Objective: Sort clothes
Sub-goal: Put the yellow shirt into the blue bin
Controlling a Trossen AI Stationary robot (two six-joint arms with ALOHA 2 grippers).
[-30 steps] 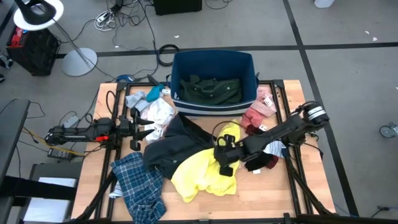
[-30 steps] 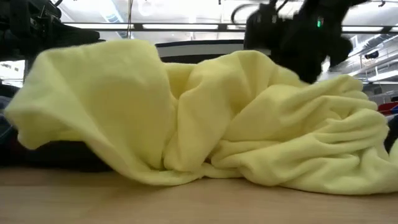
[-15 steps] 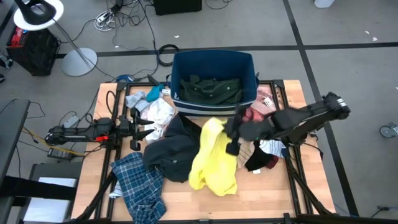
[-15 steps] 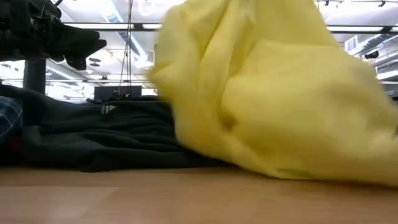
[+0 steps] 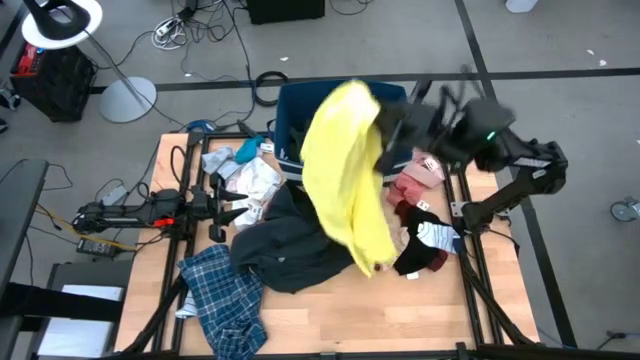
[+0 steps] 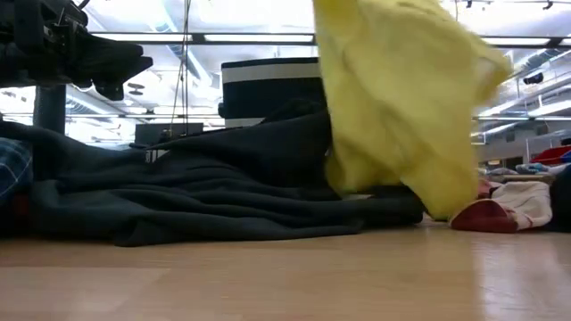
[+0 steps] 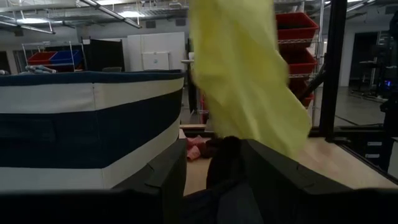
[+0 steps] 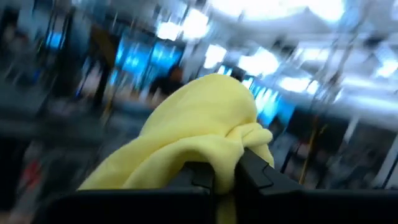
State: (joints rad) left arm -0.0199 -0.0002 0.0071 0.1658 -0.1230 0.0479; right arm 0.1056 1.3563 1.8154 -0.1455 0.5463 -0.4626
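Clearly the main risk now is that the yellow top [image 5: 345,165] does not land fully inside the dark blue bin [image 5: 290,100]: it hangs as a long sheet from high above the bin, and its lower end still reaches down near the dark navy jacket [image 5: 285,240] and the small pieces on the right of the table. If the cloth is let go too early, I think the tail will fall over the bin's front wall or back onto the table. The hanging end could also catch the white and pink pieces [image 5: 418,178] or the striped socks [image 5: 437,237] and pull them out of place. Another danger is that the thin pinch slips, because only a fold of cloth is between the fingers. The right gripper [image 8: 224,179] is pressed together on a bunch of the yellow top, as the right wrist view shows, and the right arm is raised and bent above the right back part of the table, with its wrist near the bin's right edge. The left gripper [image 7: 214,186] has its fingers spread and holds nothing; the left arm waits low at the left side of the table, pointing toward the bin. A dark green shirt [image 5: 390,150] seems to lie already in the bin, mostly hidden behind the yellow cloth. The blue plaid shirt [image 5: 225,290] lies at the front left corner of the table [image 5: 420,310].
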